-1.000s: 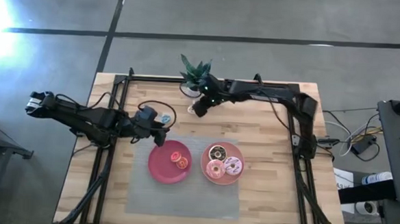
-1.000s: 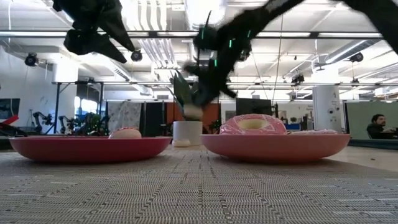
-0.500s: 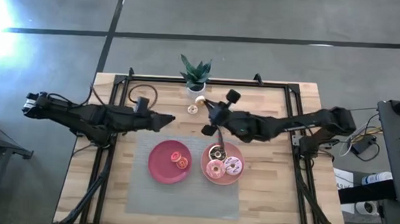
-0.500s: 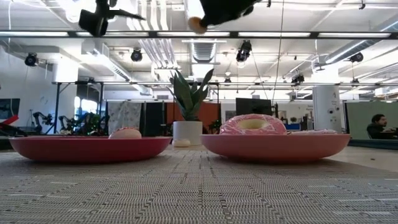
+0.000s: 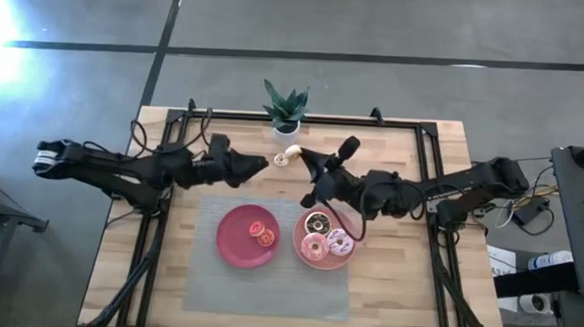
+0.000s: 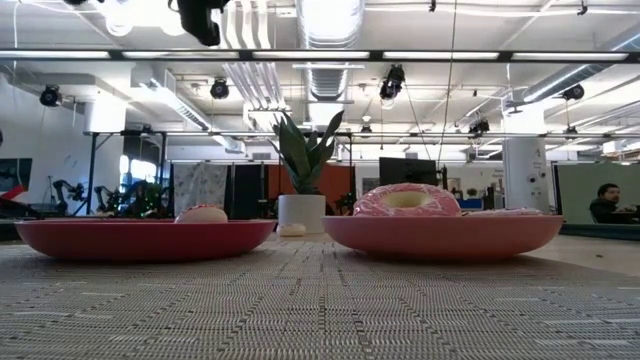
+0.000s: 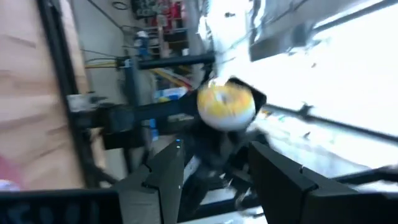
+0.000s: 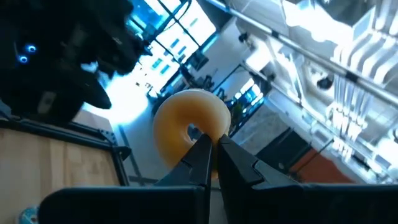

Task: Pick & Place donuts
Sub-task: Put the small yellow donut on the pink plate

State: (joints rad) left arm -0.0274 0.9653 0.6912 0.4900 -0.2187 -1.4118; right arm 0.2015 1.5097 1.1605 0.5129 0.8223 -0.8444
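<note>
The wooden bench (image 5: 396,279) carries a grey woven mat (image 5: 265,287) at its middle, with bare wood on every side of the mat. Both dark arms reach in high from the bench's two sides and meet over the far middle, near a potted plant (image 5: 284,108) at the far edge.

On the mat lie two pink-red plates side by side. The left plate (image 5: 230,242) holds the tiny orange and red donuts (image 5: 262,232) close together toward its right half; in the low view only one pale top shows above its rim. The right plate (image 5: 303,252) holds the chocolate donut (image 5: 318,223), the pink donut (image 5: 315,248) and the lilac donut (image 5: 341,242), packed touching one another.

The right claw (image 5: 295,151) is raised above the bench, its fingers clamped on the tiny cream donut (image 8: 189,129), pinching the ring's rim so it stands between the tips. The left claw (image 5: 262,163) points straight at it from just beside, fingers (image 7: 283,180) spread apart and holding nothing; its wrist view shows the cream donut in front of the gap.

Another tiny donut (image 5: 281,160) lies on bare wood below the two claws; its colour is pale cream.
</note>
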